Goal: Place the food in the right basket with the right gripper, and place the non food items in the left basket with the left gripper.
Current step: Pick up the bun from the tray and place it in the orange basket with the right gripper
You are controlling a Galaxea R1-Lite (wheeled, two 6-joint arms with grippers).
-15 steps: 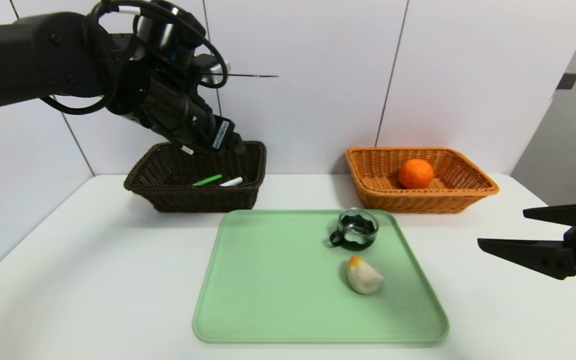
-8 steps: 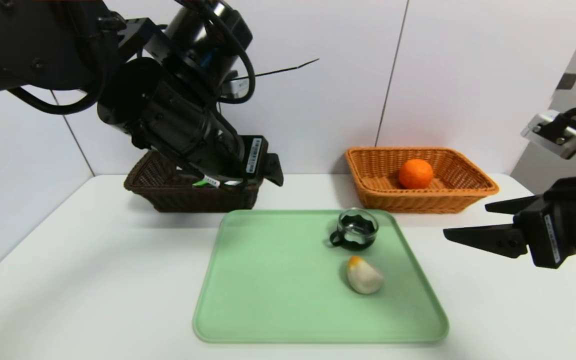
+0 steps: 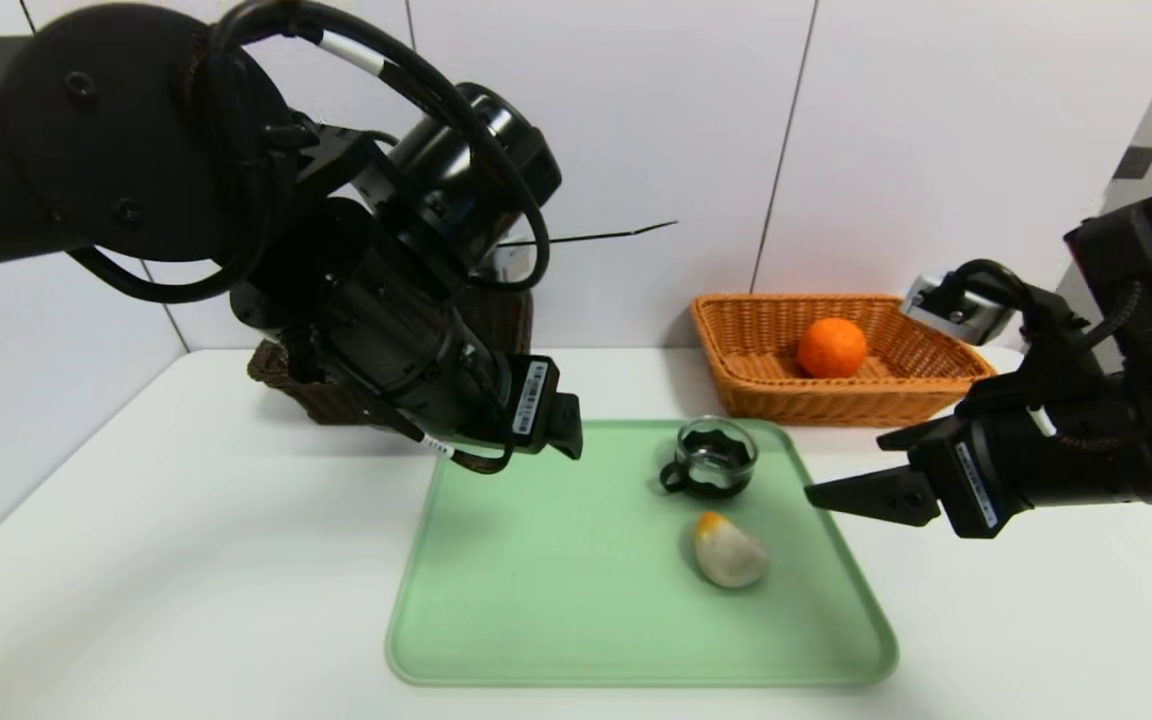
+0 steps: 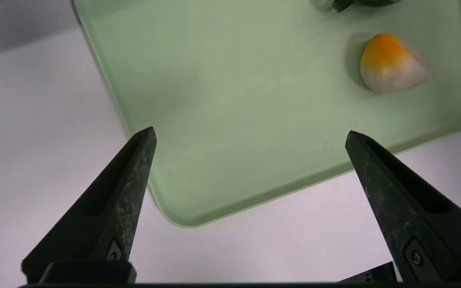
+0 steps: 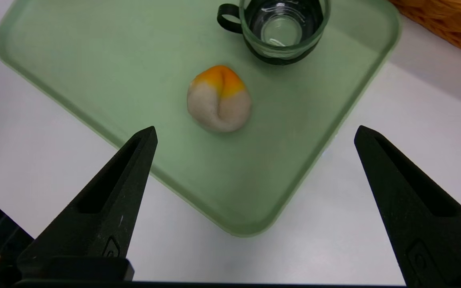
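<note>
Right wrist view: bun [image 5: 219, 100] lies ahead of open right end effector [image 5: 254, 134].

A green tray [image 3: 556, 600] lies on the white table [image 3: 166, 560] (white panelled wall [image 3: 636, 120] behind).

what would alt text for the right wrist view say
The right gripper, fingers wide apart and holding nothing, hovers above a green tray holding a white and orange peach-shaped food piece and a glass cup with a black handle.
</note>
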